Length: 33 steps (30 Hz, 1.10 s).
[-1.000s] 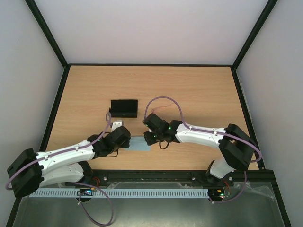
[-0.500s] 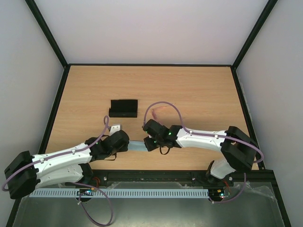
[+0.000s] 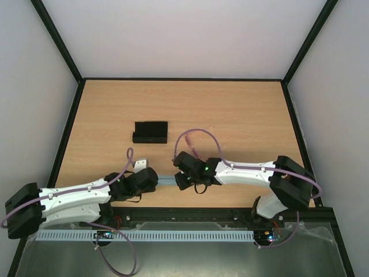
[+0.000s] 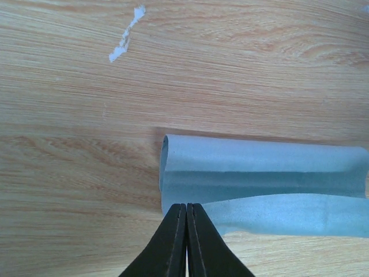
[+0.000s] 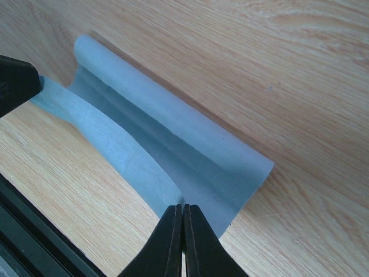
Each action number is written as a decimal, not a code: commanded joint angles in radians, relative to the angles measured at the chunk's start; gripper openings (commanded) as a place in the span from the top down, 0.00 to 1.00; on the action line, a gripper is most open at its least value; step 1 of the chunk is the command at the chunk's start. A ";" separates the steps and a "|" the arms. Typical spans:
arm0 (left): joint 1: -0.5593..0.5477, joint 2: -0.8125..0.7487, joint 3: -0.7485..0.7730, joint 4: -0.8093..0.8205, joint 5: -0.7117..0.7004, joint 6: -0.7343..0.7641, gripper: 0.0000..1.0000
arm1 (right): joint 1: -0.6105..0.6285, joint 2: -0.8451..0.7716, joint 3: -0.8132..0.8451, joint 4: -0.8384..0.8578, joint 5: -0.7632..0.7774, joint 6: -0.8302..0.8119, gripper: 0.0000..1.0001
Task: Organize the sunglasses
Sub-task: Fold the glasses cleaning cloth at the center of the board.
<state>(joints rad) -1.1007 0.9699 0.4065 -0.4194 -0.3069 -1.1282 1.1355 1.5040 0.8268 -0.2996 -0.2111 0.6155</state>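
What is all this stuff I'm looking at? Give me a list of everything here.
case: one, black, on the table left of centre, apart from both arms.
cloth: one, light blue, curled over on itself, near the table's front edge between the two grippers.
fleck: one, white, on the wood beyond the cloth.
table: one, light wood with a black rim, under everything.
left gripper: one, black, shut on one end of the cloth.
right gripper: one, black, shut on the other end.

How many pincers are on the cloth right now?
2. Left pincer is shut on the cloth at its left end; right pincer is shut on its right end.
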 commanded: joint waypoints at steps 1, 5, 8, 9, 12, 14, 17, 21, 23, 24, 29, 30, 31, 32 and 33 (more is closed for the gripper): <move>-0.018 -0.008 -0.007 -0.027 -0.018 -0.040 0.98 | 0.015 -0.029 -0.013 0.023 0.022 0.016 0.97; -0.019 0.003 -0.005 -0.021 -0.025 -0.042 0.98 | 0.015 -0.025 -0.015 0.026 0.031 0.015 0.97; -0.019 0.020 0.003 -0.016 -0.037 -0.043 0.98 | 0.015 -0.024 -0.013 0.030 0.050 0.015 0.97; -0.019 0.025 0.005 -0.016 -0.043 -0.044 0.98 | 0.015 -0.022 -0.012 0.030 0.056 0.015 0.97; -0.019 0.035 0.014 -0.016 -0.057 -0.043 0.98 | 0.016 -0.011 -0.011 0.027 0.071 0.042 0.97; -0.018 0.046 0.023 -0.016 -0.067 -0.040 0.97 | 0.016 -0.002 -0.008 0.028 0.078 0.047 0.97; -0.017 0.064 0.040 -0.014 -0.076 -0.030 0.97 | 0.016 0.007 -0.009 0.031 0.086 0.051 0.97; -0.013 0.093 0.059 0.001 -0.079 -0.016 0.97 | 0.015 0.014 -0.006 0.032 0.091 0.052 0.97; -0.005 0.107 0.072 0.006 -0.083 -0.002 0.97 | 0.015 0.020 -0.004 0.031 0.093 0.051 0.97; -0.001 0.114 0.077 0.008 -0.083 0.004 0.97 | 0.016 0.024 -0.004 0.031 0.094 0.051 0.97; 0.023 0.142 0.095 0.020 -0.080 0.029 0.96 | 0.015 0.033 -0.006 0.036 0.100 0.052 0.97; 0.027 0.143 0.094 0.024 -0.078 0.034 0.96 | 0.016 0.034 -0.007 0.038 0.101 0.053 0.97; 0.034 0.146 0.094 0.030 -0.075 0.039 0.96 | 0.015 0.037 -0.007 0.037 0.103 0.052 0.97; 0.041 0.147 0.092 0.033 -0.072 0.045 0.96 | 0.015 0.039 -0.007 0.037 0.107 0.053 0.97; 0.046 0.149 0.092 0.035 -0.071 0.048 0.96 | 0.016 0.039 -0.007 0.038 0.110 0.055 0.97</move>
<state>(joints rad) -1.0771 1.1053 0.4786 -0.3935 -0.3599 -1.1095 1.1435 1.5288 0.8215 -0.2787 -0.1413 0.6590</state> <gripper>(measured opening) 0.037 0.031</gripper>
